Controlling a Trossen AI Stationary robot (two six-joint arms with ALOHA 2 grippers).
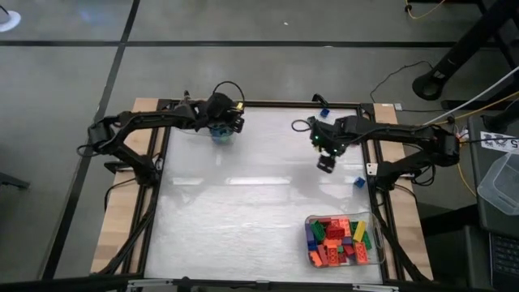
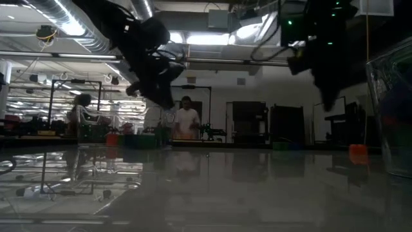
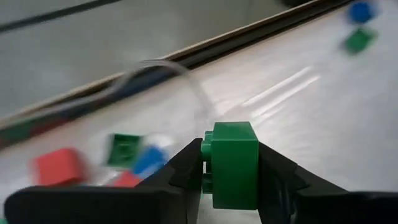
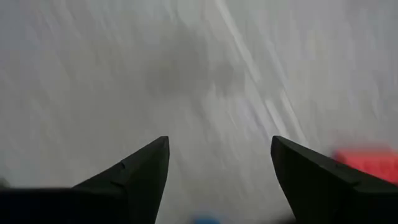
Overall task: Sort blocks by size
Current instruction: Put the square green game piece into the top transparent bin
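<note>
My left gripper [image 3: 230, 168] is at the table's far left, above a clear round cup [image 1: 220, 132], and is shut on a green block [image 3: 233, 163]. The cup [image 3: 168, 99] holds red, green and blue blocks [image 3: 124, 158]. My right gripper [image 4: 219, 162] is open and empty, above the table right of centre [image 1: 326, 162]. A clear tray [image 1: 345, 241] at the near right holds several blocks of mixed colours. Loose blue blocks lie at the far edge [image 1: 324, 112] and the right edge [image 1: 359, 182]. My left gripper pinches the green block between its two fingers, one on each of two opposite sides [image 3: 208, 171]. The block is lifted clear, above the cup.
The table's black frame [image 1: 268, 104] runs along the far edge. A clear bin [image 2: 393, 116] shows at the right of the low view. People stand in the room beyond the table [image 2: 187, 119]. Bare tabletop lies in the middle and near left.
</note>
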